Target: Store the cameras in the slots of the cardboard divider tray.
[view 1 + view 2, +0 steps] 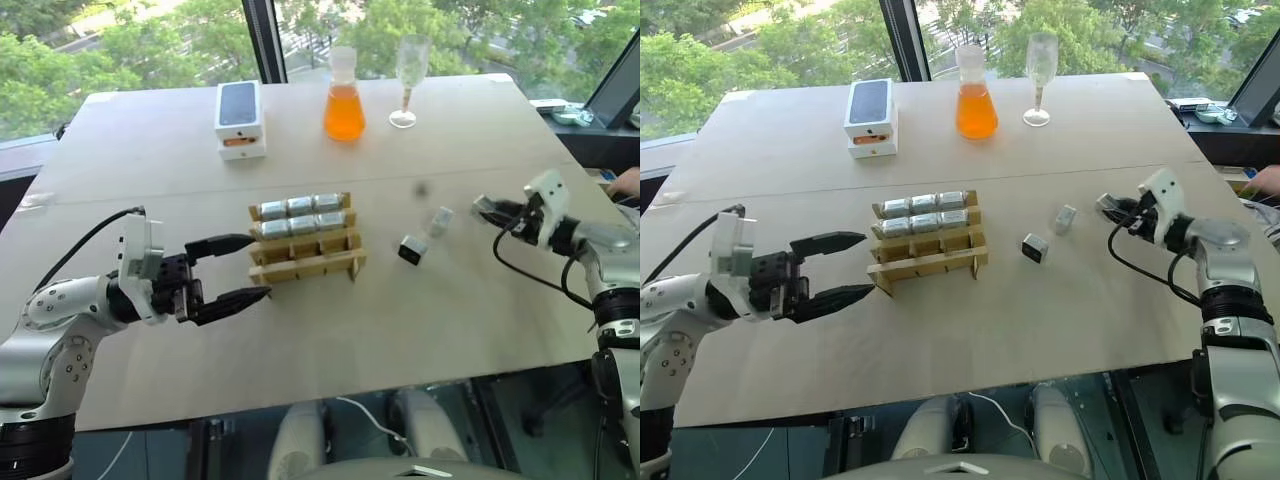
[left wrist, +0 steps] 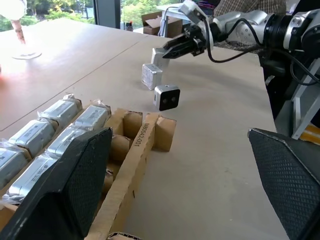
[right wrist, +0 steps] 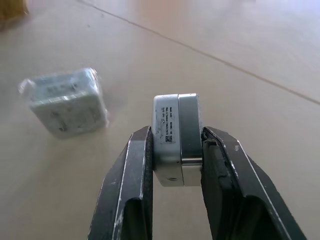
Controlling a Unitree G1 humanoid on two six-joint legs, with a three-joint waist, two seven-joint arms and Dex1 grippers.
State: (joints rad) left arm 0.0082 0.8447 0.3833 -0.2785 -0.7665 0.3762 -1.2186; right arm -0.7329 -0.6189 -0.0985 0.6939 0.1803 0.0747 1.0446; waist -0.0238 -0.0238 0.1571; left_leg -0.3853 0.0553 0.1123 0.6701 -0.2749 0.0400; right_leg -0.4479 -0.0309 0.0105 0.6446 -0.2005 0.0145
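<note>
Worktop (image 1: 300,340) pale, wide. Cardboard divider tray (image 1: 305,255) at its middle, six wrapped cameras (image 1: 300,215) filling two far rows, near rows bare. My left hand (image 1: 232,268) just left of tray, fingers spread, grasping nothing. My right hand (image 3: 175,145) well right of tray, clenched on silver camera (image 3: 176,137). Two loose cameras right of tray: black-faced camera (image 1: 411,250), wrapped camera (image 1: 440,220).

The place looked like a robotics lab or test office on an upper floor. A wide tan desk (image 1: 470,330) stood against tall windows (image 1: 150,40) over treetops. On it sat staged props: a flask of orange liquid (image 1: 344,98), a wine glass (image 1: 409,80) and a white phone box (image 1: 240,120). Cardboard boxes (image 2: 155,22) stood beyond the desk.
</note>
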